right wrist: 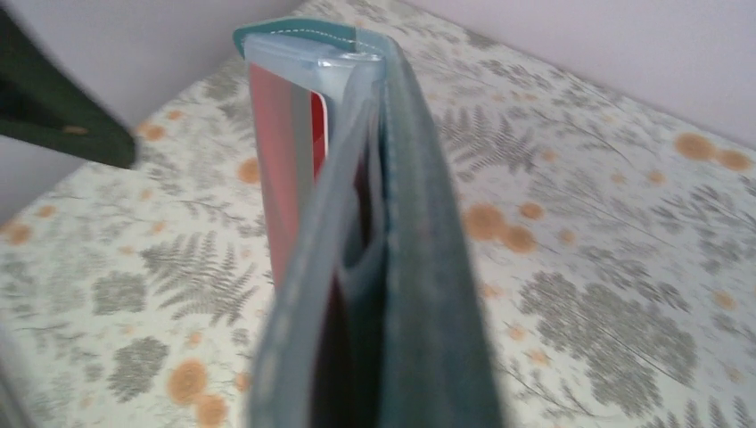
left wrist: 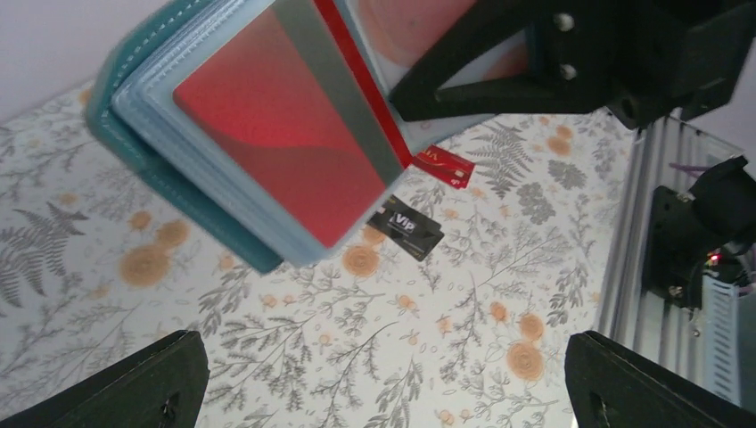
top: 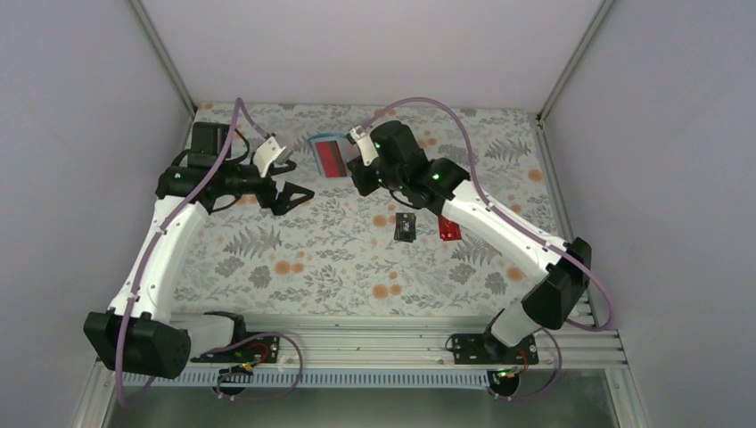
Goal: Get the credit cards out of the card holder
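We find the overhead view evenly and softly lit, a little cool in tone, with only faint, diffuse shadows on the floral cloth (top: 294, 250). From the left wrist, the card holder (left wrist: 152, 89) at the upper left sits close to the lens and reads slightly soft, its clear sleeve carrying a pale sheen, while the cloth beyond is crisp. From the right wrist, the card holder (right wrist: 428, 267) blurs heavily toward the bottom edge, and the background is soft too.

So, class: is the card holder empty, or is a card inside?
Not empty: the card holder has a red card showing inside a clear pocket.
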